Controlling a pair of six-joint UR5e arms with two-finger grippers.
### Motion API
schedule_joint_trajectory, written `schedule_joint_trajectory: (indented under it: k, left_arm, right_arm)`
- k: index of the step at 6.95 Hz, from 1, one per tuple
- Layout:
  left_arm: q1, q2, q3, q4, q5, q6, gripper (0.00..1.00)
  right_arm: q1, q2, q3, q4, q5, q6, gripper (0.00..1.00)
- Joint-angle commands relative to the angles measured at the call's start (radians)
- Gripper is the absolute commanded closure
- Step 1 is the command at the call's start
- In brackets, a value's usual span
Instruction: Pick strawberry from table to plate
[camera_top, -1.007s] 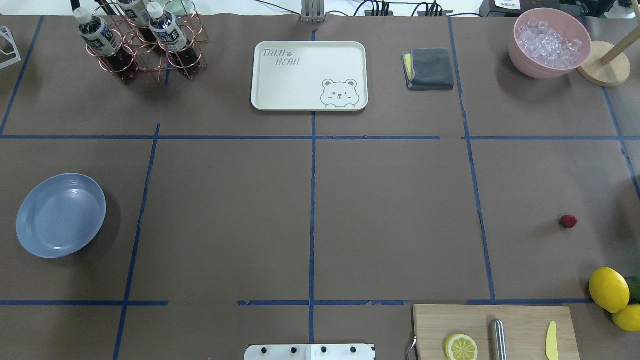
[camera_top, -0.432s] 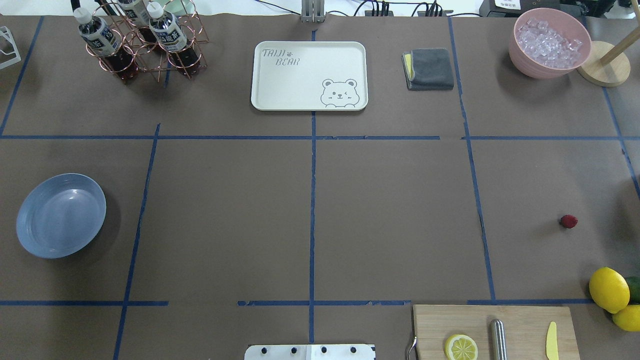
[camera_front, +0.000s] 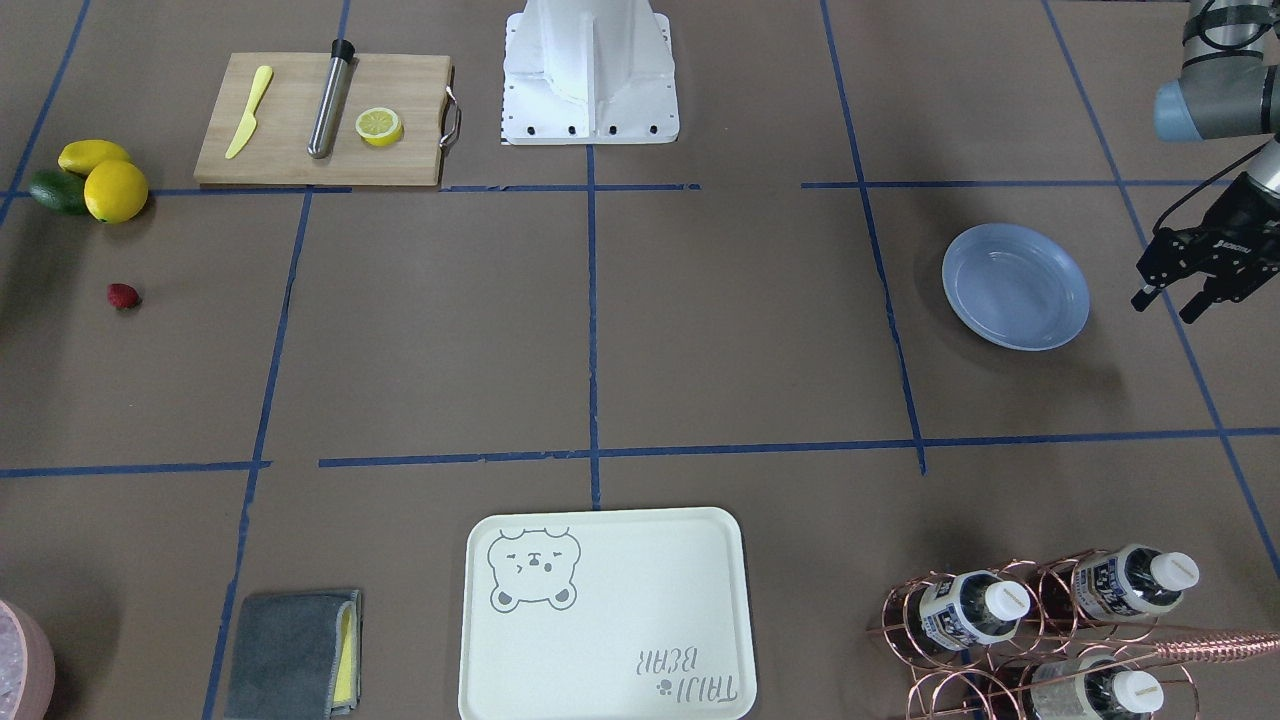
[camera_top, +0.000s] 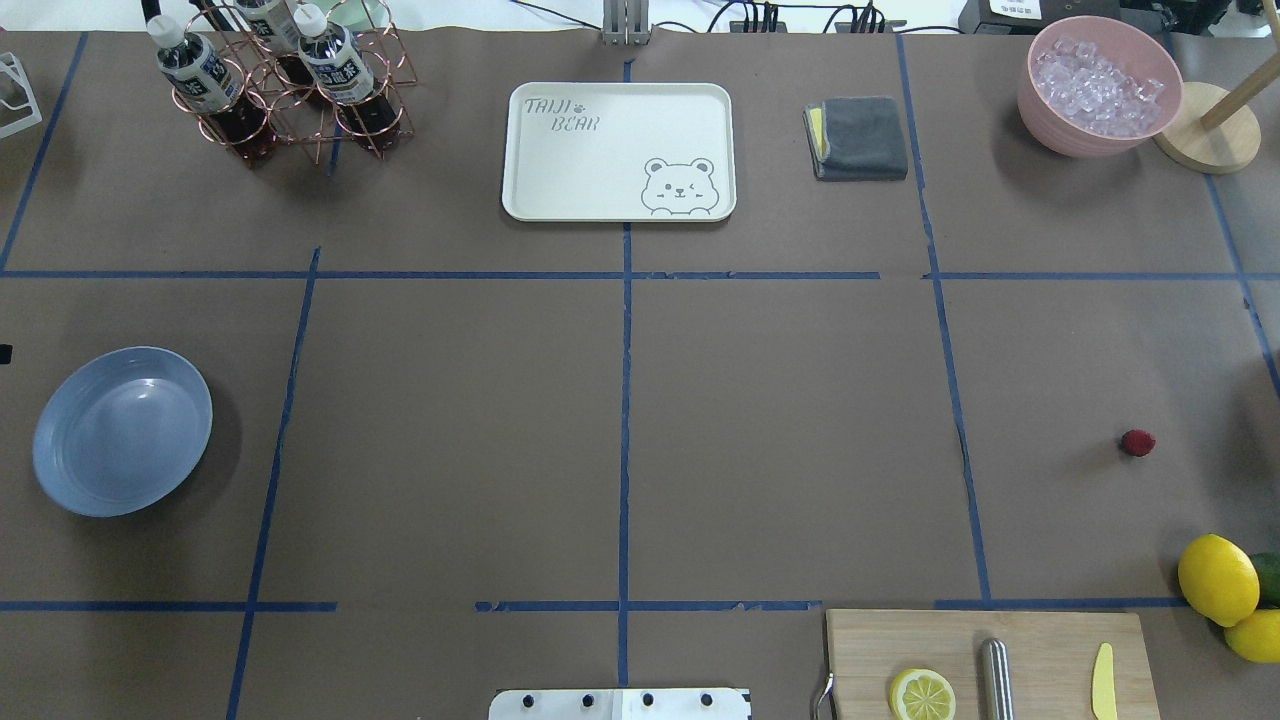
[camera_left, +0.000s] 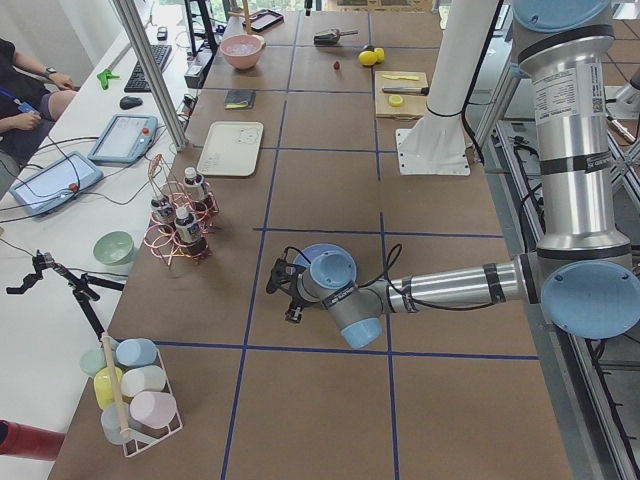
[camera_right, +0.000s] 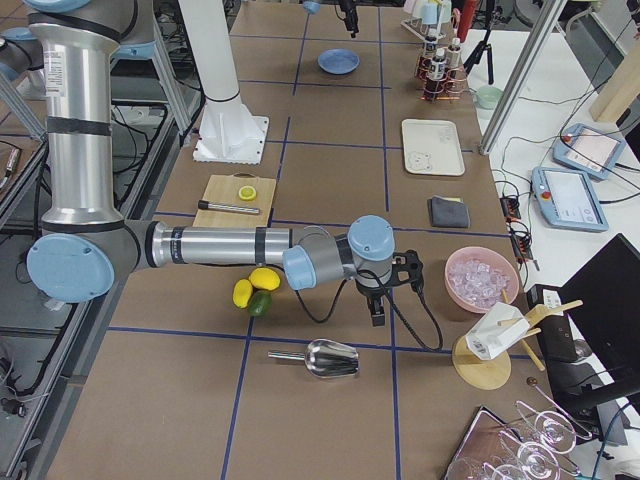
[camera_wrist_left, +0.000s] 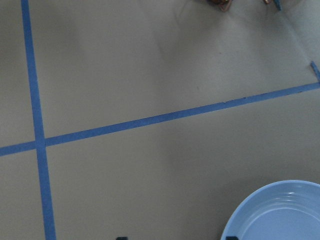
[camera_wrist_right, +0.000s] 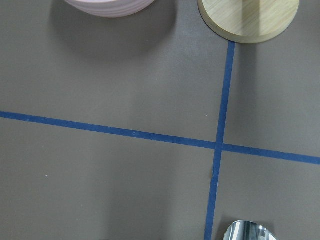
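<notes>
The strawberry (camera_top: 1137, 442), a tiny dark-red berry, lies on the table (camera_top: 790, 440) at its right side, a little beyond the lemons; it also shows as strawberry (camera_front: 123, 295). The light-blue plate (camera_top: 122, 431) sits empty at the far left. Just outside the plate (camera_front: 1015, 285), my left gripper (camera_front: 1165, 304) hovers open with nothing between its fingers. The left wrist view looks down on the plate's rim (camera_wrist_left: 280, 210). My right gripper (camera_right: 378, 318) shows only in the exterior right view, past the lemons and near the ice bowl; it is open.
A cream bear tray (camera_top: 618, 150), a bottle rack (camera_top: 285, 85), a grey cloth (camera_top: 858, 137) and a pink ice bowl (camera_top: 1098, 85) line the far edge. A wooden board (camera_top: 1040, 650) and lemons (camera_top: 1217, 578) sit near right. A metal scoop (camera_right: 330, 357) lies beyond the lemons.
A small dark tip of my left gripper has appeared at the left edge of the overhead view, above the plate. Strawberry and plate have not moved.
</notes>
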Motion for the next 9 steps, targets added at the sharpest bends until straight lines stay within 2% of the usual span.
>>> schedule_joint_trajectory:
  k: [1,4,5,7,8,9]
  left_arm:
    - [0.064,0.0,0.01,-0.018,0.008,-0.016,0.32]
    - [0.151,0.0,0.019,-0.052,0.009,-0.043,0.32]
    - [0.159,0.0,0.019,-0.053,0.009,-0.042,0.35]
    - [0.161,0.0,0.027,-0.059,0.037,-0.04,0.74]
    - [0.161,0.0,0.025,-0.059,0.037,-0.037,1.0]
    - [0.161,-0.001,0.018,-0.068,0.035,-0.036,1.0]
  right_arm:
    - [0.0,0.0,-0.003,0.0,0.0,0.0,0.0]
    - [0.002,-0.003,-0.003,0.0,0.0,0.0,0.0]
    - [0.002,-0.005,-0.002,0.0,0.0,0.0,0.0]
    - [0.002,-0.005,0.0,0.002,0.0,0.0,0.0]
    - [0.002,-0.006,0.0,0.0,0.0,0.0,0.0]
    - [0.002,-0.005,0.0,0.0,0.0,0.0,0.0]
